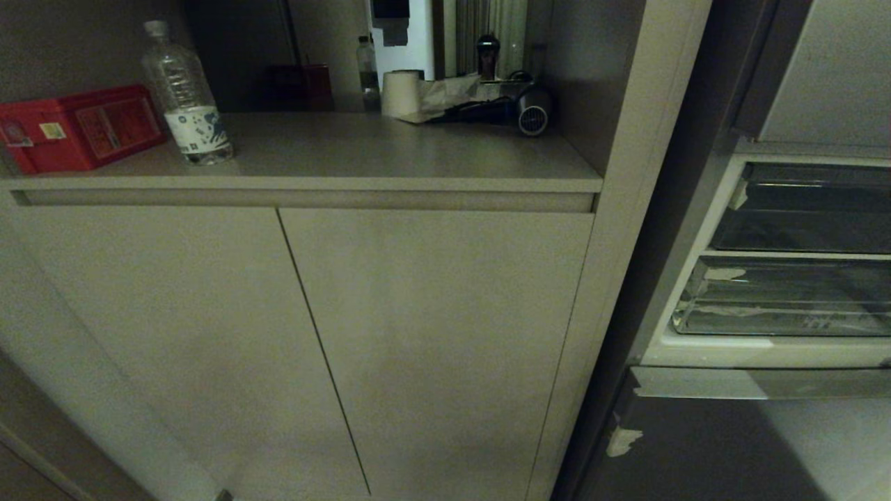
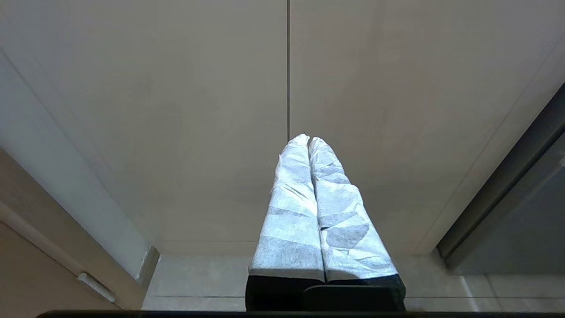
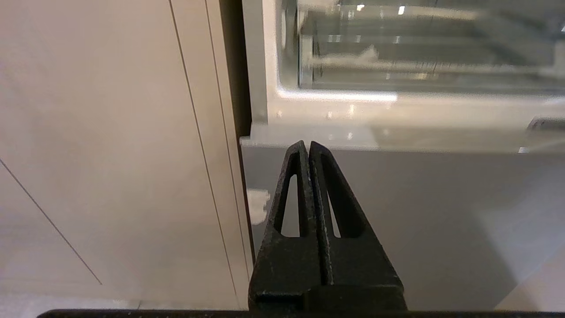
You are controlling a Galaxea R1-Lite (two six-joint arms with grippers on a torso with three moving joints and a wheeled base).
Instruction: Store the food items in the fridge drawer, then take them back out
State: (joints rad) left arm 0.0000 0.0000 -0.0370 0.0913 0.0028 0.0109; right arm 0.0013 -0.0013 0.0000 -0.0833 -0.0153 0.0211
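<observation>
The open fridge (image 1: 703,351) stands at the right in the head view, with two clear plastic bins one above the other. The lower bin (image 1: 786,296), with lines along its floor, looks like the fridge drawer (image 3: 419,48) and is pushed in. No food items are in view. My left gripper (image 2: 308,140), its fingers wrapped in white tape, is shut and empty in front of beige cabinet doors. My right gripper (image 3: 306,145), black, is shut and empty, pointing at the grey steel panel (image 3: 419,212) below the bins. Neither arm shows in the head view.
A beige cabinet (image 1: 313,334) with two doors fills the left and middle. Its counter holds a red box (image 1: 80,129), a water bottle (image 1: 184,94), a paper roll (image 1: 402,92) and a hair dryer (image 1: 532,111). The upper clear bin (image 1: 807,209) sits above the drawer.
</observation>
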